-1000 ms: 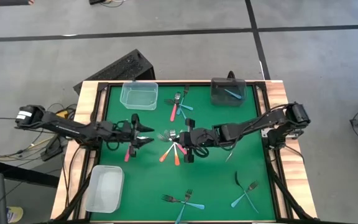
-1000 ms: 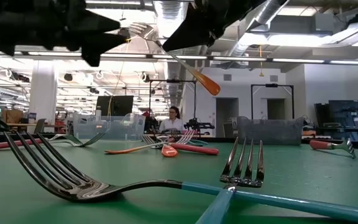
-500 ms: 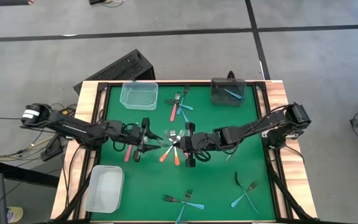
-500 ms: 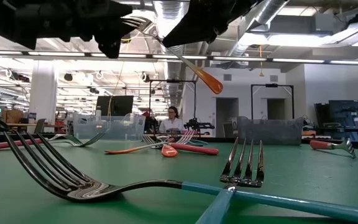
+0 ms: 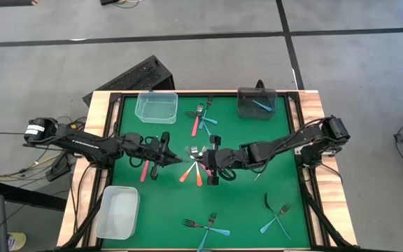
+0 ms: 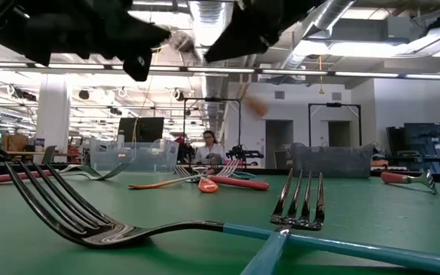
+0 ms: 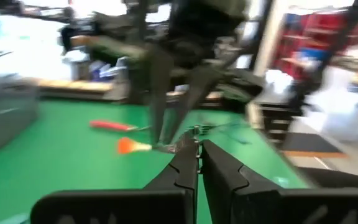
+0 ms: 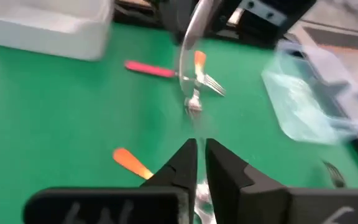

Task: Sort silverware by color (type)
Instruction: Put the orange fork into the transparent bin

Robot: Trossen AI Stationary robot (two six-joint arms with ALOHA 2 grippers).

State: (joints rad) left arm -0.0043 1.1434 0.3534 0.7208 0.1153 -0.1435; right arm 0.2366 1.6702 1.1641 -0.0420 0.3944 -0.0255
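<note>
An orange-handled fork [image 6: 254, 105] is up in the air over the middle of the green mat, between my two grippers. My left gripper [image 5: 175, 159] reaches in level from the table's left and is shut on the fork's metal end. My right gripper [image 5: 206, 162] comes from the right, slanting down. In the left wrist view its two fingers stand spread in a V around the fork's shaft, so it is open. The orange handle tip [image 7: 128, 146] points away from my left gripper, down and toward the right. My left gripper pinches the fork's tine end [image 7: 182, 144] between the free ends of its two fingers, coming level from the table's left, along the fork. The fork is lifted clear of the mat and tilts, handle lower than tines. My right gripper: whether its parted fingers touch the shaft, I cannot tell.
A loose pile of orange and red forks [image 5: 196, 173] lies under the grippers. More forks lie at the far middle [image 5: 200, 119] and near edge [image 5: 205, 225], [image 5: 277, 217]. Bins: clear [image 5: 156, 106], dark [image 5: 257, 103], white [image 5: 117, 210]. A person [image 6: 208, 145] sits beyond the table.
My left gripper has moved toward the table's right, up to the raised fork's tines, and has shut on them. The fork has stayed in the air at about the same place and now shows blurred.
</note>
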